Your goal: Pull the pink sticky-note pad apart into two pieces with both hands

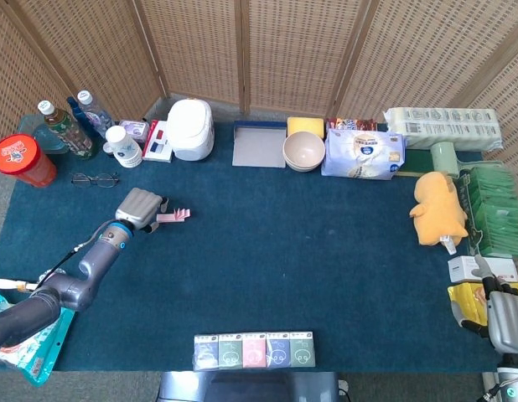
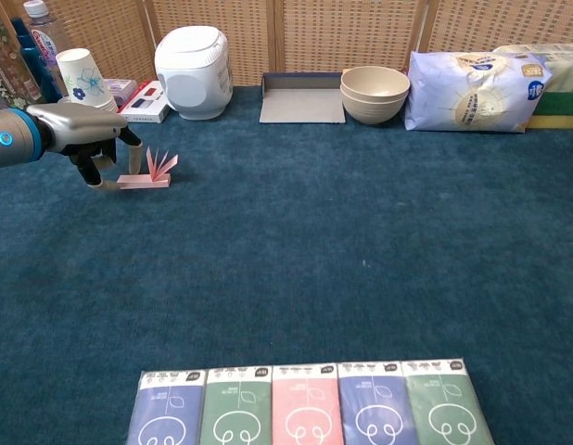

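Left hand [image 2: 87, 139] at far-left of table, fingers curled down, tips right at left end of pink sticky-note pad [image 2: 147, 172]. Can't tell if pinching or only touching; no clear grip visible in chest or head view. Right hand [image 1: 506, 316] parked near-right corner, well apart from pad, fingers not readable, so state unknown.

Pad flat on cloth, far-left area, top sheets fanned upright on its right half.

Risks, as judgement:
- Only one hand at pad. Pulling w/o 2nd hand just drags whole pad across cloth, no split.
- Fanned sheets loose: pinch on those alone prob peels off a few leaves, not a clean half.
- Pad thin and low on soft pile; fingertips could push it away or press it into fabric instead of getting under.
- Right arm has full table width to cross; long reach, poss awkward pose near pad.
- Paper cup [image 2: 75, 70] and bottles [image 1: 66, 127] just behind left hand; wide swing could knock them.

Surface: dark blue carpet-like cloth [image 2: 361, 232], some grip, damps sliding.

Around: white rice cooker [image 2: 191, 57], grey tray [image 2: 302, 96], stacked bowls [image 2: 374, 93], tissue bag [image 2: 470, 91] along far edge; row of tissue packs [image 2: 305, 406] at near edge; yellow plush [image 1: 439, 209] at right; glasses [image 1: 95, 178] and red tub [image 1: 21, 159] at left. Wicker screen [image 1: 242, 50] behind.
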Robot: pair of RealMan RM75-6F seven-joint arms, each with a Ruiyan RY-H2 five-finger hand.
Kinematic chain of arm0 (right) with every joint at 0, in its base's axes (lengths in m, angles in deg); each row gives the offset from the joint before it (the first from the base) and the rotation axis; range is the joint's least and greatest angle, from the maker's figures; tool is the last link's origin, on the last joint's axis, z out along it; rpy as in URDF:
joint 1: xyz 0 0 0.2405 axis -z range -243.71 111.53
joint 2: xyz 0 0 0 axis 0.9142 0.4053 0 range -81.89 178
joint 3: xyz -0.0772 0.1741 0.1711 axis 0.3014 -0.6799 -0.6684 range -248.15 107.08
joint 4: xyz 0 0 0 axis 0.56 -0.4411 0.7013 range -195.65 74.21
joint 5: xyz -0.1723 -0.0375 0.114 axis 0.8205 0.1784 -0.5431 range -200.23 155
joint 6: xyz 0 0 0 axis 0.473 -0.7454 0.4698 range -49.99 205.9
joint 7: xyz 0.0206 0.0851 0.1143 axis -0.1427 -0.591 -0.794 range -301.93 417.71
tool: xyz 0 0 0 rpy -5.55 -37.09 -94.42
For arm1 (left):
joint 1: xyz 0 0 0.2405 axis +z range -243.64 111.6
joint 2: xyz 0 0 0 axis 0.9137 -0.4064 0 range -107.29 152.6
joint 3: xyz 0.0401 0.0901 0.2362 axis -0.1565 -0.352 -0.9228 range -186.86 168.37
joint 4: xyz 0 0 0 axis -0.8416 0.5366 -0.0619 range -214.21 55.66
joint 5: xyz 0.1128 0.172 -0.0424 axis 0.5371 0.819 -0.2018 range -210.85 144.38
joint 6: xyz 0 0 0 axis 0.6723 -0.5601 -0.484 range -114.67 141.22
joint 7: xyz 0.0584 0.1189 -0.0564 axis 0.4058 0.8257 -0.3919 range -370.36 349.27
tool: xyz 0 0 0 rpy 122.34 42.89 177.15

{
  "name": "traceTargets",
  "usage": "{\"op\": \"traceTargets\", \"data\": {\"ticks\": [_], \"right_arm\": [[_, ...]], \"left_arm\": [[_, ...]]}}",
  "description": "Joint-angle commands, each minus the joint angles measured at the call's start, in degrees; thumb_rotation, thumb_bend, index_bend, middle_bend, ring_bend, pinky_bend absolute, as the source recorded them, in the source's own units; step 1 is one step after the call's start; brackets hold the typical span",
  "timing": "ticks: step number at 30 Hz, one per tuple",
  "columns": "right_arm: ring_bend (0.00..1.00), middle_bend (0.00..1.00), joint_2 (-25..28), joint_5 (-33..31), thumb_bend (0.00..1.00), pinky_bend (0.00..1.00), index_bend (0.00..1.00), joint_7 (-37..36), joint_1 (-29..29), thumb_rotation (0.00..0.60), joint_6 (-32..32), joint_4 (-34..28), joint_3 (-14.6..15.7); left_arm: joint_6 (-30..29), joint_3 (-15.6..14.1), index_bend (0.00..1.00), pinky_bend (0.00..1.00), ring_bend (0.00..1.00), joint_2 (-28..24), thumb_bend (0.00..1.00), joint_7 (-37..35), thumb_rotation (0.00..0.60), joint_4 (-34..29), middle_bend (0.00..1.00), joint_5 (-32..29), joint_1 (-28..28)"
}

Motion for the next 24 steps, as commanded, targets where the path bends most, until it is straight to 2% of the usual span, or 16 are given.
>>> {"op": "traceTargets", "data": {"ticks": [1,11,24], "right_arm": [[0.29,0.30,0.1,-0.1,0.35,0.39,0.03,-0.2,0.2,0.469,0.1,0.0,0.0],[0.29,0.30,0.3,0.1,0.35,0.39,0.03,-1.7,0.8,0.468,0.7,0.0,0.0],[0.29,0.29,0.4,0.9,0.35,0.39,0.03,-3.1,1.7,0.465,1.7,0.1,0.2]], "left_arm": [[0.2,-0.1,0.42,0.94,0.98,0.1,0.30,0.3,0.600,0.1,0.88,-0.2,-0.1],[0.0,-0.5,0.45,0.94,0.98,0.3,0.30,2.5,0.600,-0.1,0.88,-1.0,-0.1],[-1.7,-0.6,0.57,0.94,0.99,0.2,0.32,3.9,0.600,-1.7,0.89,-1.9,0.6]]}}
